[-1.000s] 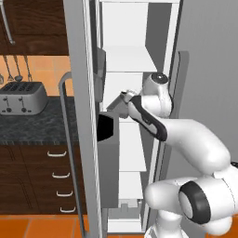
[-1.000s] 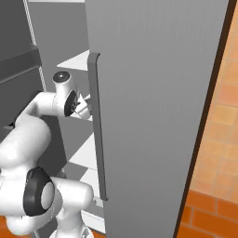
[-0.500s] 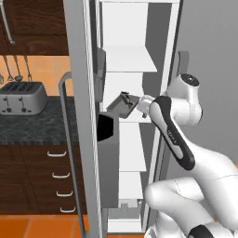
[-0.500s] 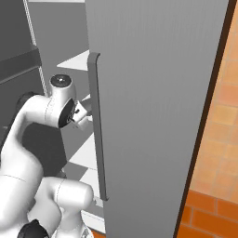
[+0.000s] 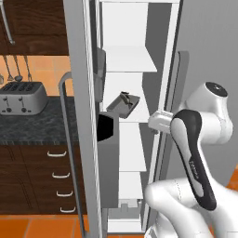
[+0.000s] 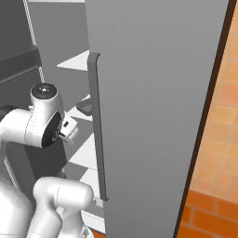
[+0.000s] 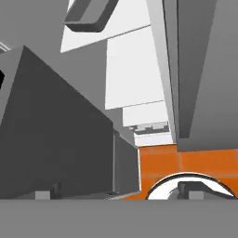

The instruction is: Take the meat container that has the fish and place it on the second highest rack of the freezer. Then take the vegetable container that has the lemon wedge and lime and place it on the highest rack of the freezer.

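Nearest to you in the left base view is the white arm (image 5: pixel 195 153), rising at the lower right with its elbow bent in front of the open freezer. Its tool (image 5: pixel 158 122) sits just outside the doorway at the middle rack's height; the jaws stand wide apart and have hold of nothing. In the hand view the tips (image 7: pixel 44 195) are small grey stubs at the bottom edge, looking down past the dark door bin (image 7: pixel 51 135) to the orange floor (image 7: pixel 186 160). Just beyond the tool, and apart from it, the meat container (image 5: pixel 123 103) — a dark grey tray — rests tilted on a white rack (image 5: pixel 132 116) about midway up the freezer; you can make out a small dark item on it. The right base view shows that tray's edge (image 6: pixel 85 107) beside the door handle (image 6: pixel 96 125). Above it another rack (image 5: pixel 128 62) lies bare. Far left, beyond the open door (image 5: pixel 81 116), a toaster (image 5: pixel 21 97) stands on the dark worktop (image 5: pixel 32 130).
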